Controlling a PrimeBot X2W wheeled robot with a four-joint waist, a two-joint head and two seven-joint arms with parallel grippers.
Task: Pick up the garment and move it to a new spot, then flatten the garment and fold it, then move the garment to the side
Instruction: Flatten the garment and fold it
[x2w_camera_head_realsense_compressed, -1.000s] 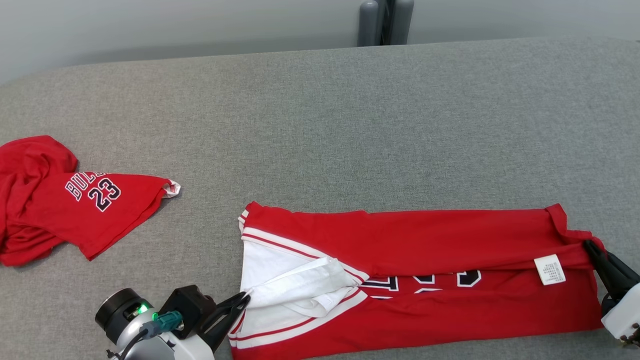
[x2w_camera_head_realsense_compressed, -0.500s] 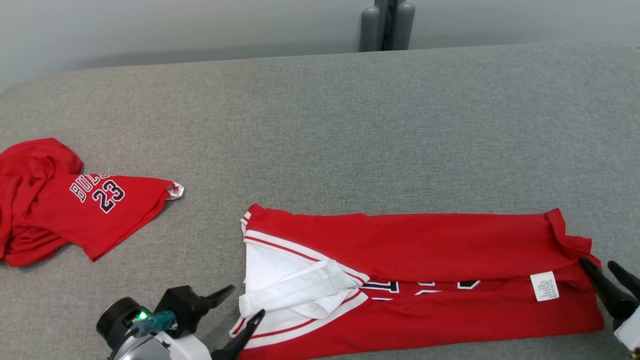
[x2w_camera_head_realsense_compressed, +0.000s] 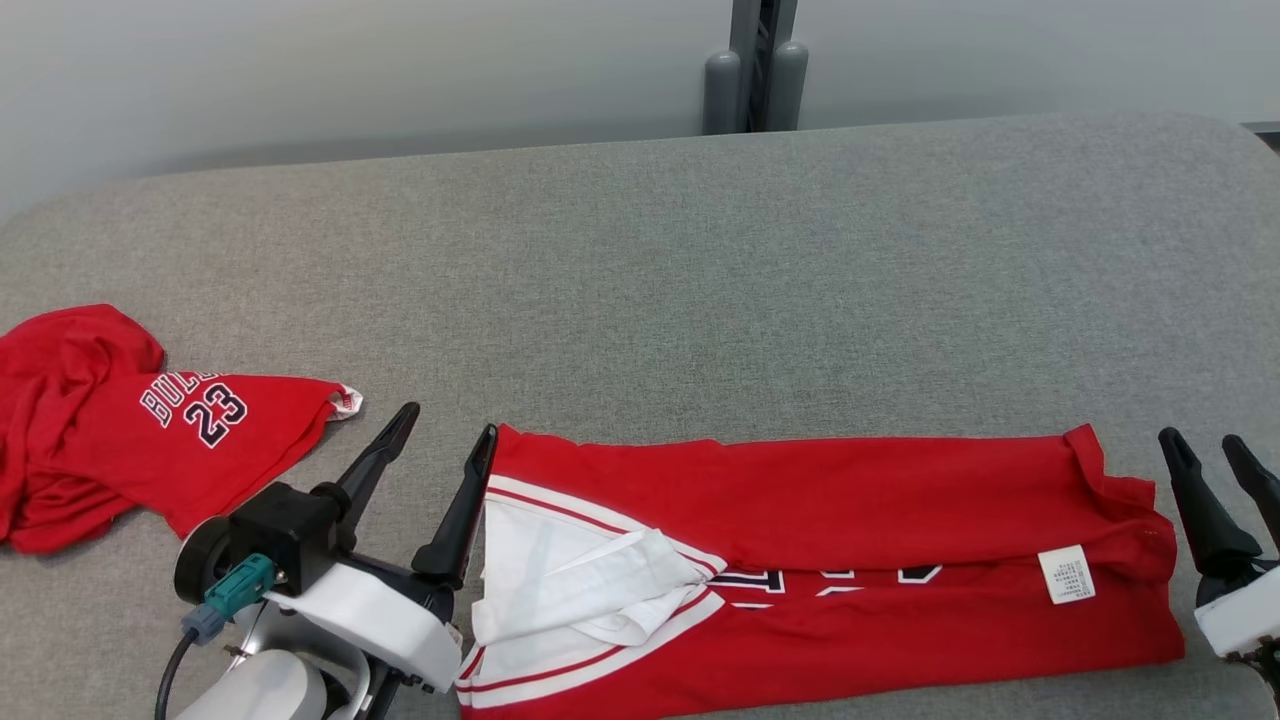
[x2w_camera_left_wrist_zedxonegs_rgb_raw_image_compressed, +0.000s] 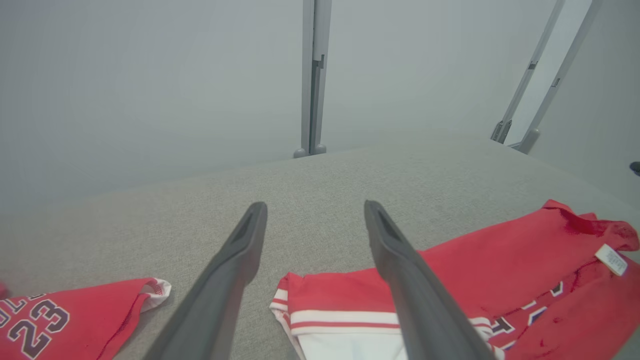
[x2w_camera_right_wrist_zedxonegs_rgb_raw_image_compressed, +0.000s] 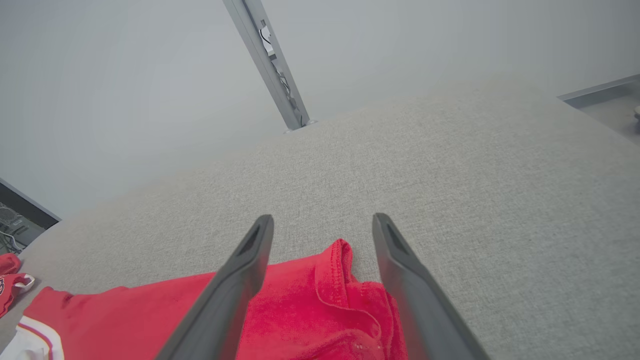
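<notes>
Long red jersey with white-and-red striped trim (x2w_camera_head_realsense_compressed: 850, 480) lies on the grey fabric worktop (x2w_camera_head_realsense_compressed: 700, 280), near its front edge, folded lengthways into a narrow band; far half is lapped over the near half, part-covering the dark lettering; a white care label (x2w_camera_head_realsense_compressed: 1066, 575) shows near the right end.

Left jaws stand spread wide at the striped left end, one finger (x2w_camera_head_realsense_compressed: 465, 505) just beside the cloth, holding nothing; right jaws are likewise spread, just off the rumpled right end, also free of the cloth.

A second, crumpled red garment numbered 23 (x2w_camera_head_realsense_compressed: 120, 420) sits well apart at the far left; it looks to be no part of this step.

Judgement: the lengthways fold is laid and the cross fold is not yet made; roughly midway through the task.

To do the next fold well:
- smooth first; a loose white flap (x2w_camera_head_realsense_compressed: 600, 580) sticks up at the left end and the right end is bunched; both would fold in as lumps
- pinch both layers at one end, near corner and far corner alike, so the lapped half does not slide off
- lift low and carry that end straight along the band; edges kept in line
- set down before opening; thin cloth may cling to the fingers
</notes>
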